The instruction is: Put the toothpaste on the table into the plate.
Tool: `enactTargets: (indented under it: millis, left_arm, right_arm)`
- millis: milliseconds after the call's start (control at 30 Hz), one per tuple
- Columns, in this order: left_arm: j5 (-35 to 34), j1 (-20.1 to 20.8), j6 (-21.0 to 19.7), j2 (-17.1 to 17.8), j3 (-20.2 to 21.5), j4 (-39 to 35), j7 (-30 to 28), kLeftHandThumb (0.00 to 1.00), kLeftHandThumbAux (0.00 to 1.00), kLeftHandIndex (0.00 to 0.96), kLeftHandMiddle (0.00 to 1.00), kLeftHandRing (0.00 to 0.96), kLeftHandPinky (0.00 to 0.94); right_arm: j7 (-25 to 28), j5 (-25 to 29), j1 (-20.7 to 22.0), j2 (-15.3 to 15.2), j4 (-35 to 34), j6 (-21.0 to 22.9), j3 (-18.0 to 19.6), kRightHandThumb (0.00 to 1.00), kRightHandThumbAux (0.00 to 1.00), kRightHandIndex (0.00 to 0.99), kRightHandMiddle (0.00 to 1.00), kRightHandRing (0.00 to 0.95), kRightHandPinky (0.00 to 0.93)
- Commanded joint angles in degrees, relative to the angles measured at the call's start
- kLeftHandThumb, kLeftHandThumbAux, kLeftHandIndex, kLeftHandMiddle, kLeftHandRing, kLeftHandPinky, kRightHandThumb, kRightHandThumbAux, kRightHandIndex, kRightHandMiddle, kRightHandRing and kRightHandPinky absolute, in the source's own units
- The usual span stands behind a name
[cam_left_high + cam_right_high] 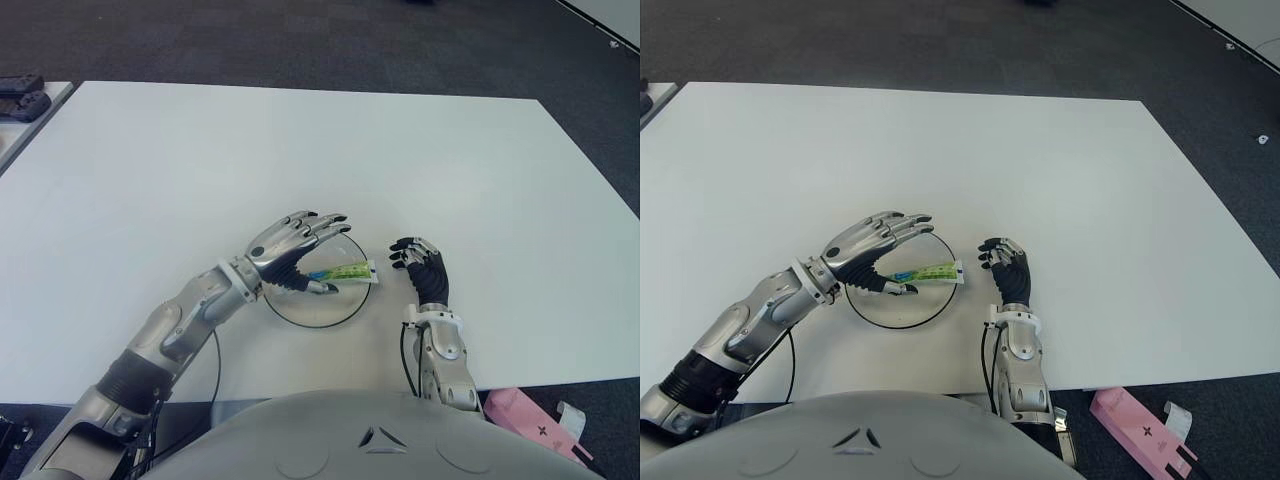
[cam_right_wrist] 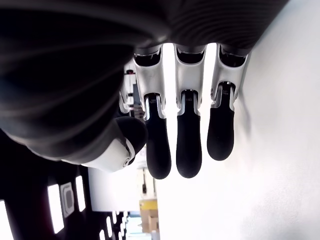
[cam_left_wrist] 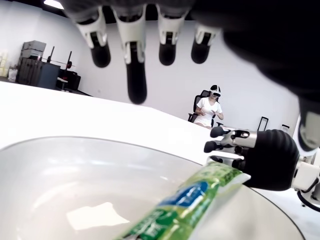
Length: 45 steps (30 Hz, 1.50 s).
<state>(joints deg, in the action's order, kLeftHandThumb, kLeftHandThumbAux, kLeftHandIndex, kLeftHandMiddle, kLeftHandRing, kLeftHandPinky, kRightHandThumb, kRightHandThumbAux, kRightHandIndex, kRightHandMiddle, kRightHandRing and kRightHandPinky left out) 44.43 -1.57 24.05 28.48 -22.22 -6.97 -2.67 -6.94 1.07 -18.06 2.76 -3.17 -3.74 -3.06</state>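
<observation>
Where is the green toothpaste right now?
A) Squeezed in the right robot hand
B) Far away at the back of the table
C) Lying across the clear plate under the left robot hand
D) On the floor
C: the toothpaste lies across the plate, beneath the open left robot hand; the right robot hand holds nothing.

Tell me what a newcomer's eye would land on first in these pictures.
First, the left robot hand with fingers spread above the clear plate near the table's front edge. Next, the green toothpaste lying in the plate, its end over the right rim. The right robot hand shows just right of the plate, holding nothing.
</observation>
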Motion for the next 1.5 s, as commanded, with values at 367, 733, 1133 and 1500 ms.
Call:
enactTargets:
  millis: [367,733,1133,1500]
  left_arm:
    - [-1.16,-1.93,0.02,-1.02,2.37,-0.27,1.58,0.127,0.323,0.0,0.0,0.0,0.0]
    - [-4.23,-6.93,-3.38,-12.01,8.15,3.07,17.43,0.172,0.494,0.0,0.0,0.0,0.131]
    - [-13.62,-12.1,-13.74,-28.78,16.54,1.23,29.97,0.127,0.983,0.411,0.407,0.397,0.408]
    - [-25.68,-12.77,-15.73,-33.98,20.71,0.37,27.81,0.689,0.73,0.433,0.506,0.472,0.467]
  right_arm:
    - [-0.22,-0.28,-0.36,1.02,1.0,0.66,0.13,0.711,0.724,0.43,0.501,0.505,0.509]
    - [-0.08,-0.28,-0.32,0.83,0.94,0.87,0.28,0.711,0.724,0.43,0.504,0.506,0.515]
    - [0.2,0.2,0.11,0.83,1.42,0.99,0.62,0.711,0.724,0.43,0.506,0.508,0.519]
    - [0.34,0.08,0.71,0.7,1.72,1.23,0.58,0.712,0.724,0.43,0.504,0.507,0.513]
